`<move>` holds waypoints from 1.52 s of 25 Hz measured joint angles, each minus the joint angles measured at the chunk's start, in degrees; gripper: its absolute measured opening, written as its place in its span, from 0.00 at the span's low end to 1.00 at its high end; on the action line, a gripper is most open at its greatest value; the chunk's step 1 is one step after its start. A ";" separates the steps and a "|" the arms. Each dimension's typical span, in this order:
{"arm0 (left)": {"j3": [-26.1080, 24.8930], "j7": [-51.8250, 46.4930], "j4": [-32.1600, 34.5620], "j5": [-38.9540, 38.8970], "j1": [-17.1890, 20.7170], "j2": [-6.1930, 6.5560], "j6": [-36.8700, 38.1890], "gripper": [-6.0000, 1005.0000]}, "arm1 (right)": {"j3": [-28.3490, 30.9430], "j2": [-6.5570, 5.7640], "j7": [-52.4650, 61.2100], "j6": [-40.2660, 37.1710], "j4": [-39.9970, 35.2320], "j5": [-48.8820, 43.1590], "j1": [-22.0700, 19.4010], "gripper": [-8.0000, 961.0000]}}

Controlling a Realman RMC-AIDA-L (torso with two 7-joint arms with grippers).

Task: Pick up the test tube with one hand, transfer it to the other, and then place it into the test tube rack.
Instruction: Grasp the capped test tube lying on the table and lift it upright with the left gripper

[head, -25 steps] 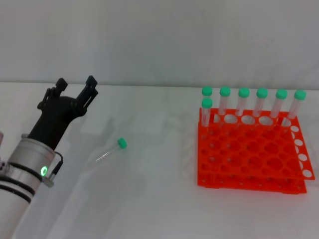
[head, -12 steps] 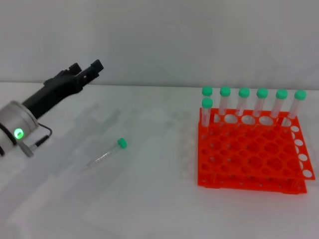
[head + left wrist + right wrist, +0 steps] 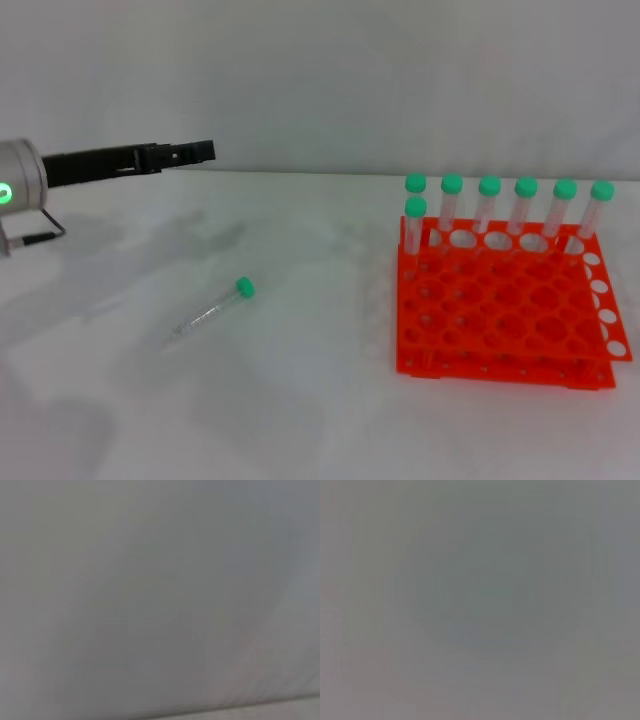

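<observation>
The table (image 3: pixel 300 420) is white. Toward its right edge stands the orange rack (image 3: pixel 505 320), seven green-capped tubes (image 3: pixel 488 205) upright along its far side. Over the far-left corner the left gripper (image 3: pixel 195 152) reaches out level, well above the surface; seen edge-on, I cannot tell how its fingers stand. The tube (image 3: pixel 212 312) lies flat left of centre, cap pointing toward the rack, touched by nothing.
</observation>
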 joint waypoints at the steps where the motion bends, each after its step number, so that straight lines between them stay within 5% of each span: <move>1: 0.00 -0.24 -1.30 1.24 -0.66 -0.15 0.45 0.89 | 0.25 0.05 -0.17 0.02 0.27 0.13 0.22 0.90; 11: -0.21 -6.11 -8.69 13.52 -8.71 0.17 3.80 0.89 | 2.14 0.42 -1.89 0.19 1.59 0.20 1.36 0.90; 20: -0.27 -14.44 -9.28 38.12 -19.51 0.13 3.90 0.89 | 2.10 0.44 -1.94 0.23 1.50 0.19 1.44 0.90; 27: -0.31 -19.78 -9.33 52.21 -24.37 -2.15 3.86 0.89 | 2.10 0.43 -1.96 0.23 1.68 0.19 1.27 0.90; 28: -0.30 -21.51 -9.35 56.79 -25.46 -3.70 3.31 0.89 | 2.10 0.43 -1.96 0.23 1.71 0.19 1.21 0.90; 38: -0.23 -23.24 -8.58 63.44 -25.34 -8.71 -0.58 0.88 | 2.10 0.43 -1.96 0.18 1.76 0.19 0.91 0.90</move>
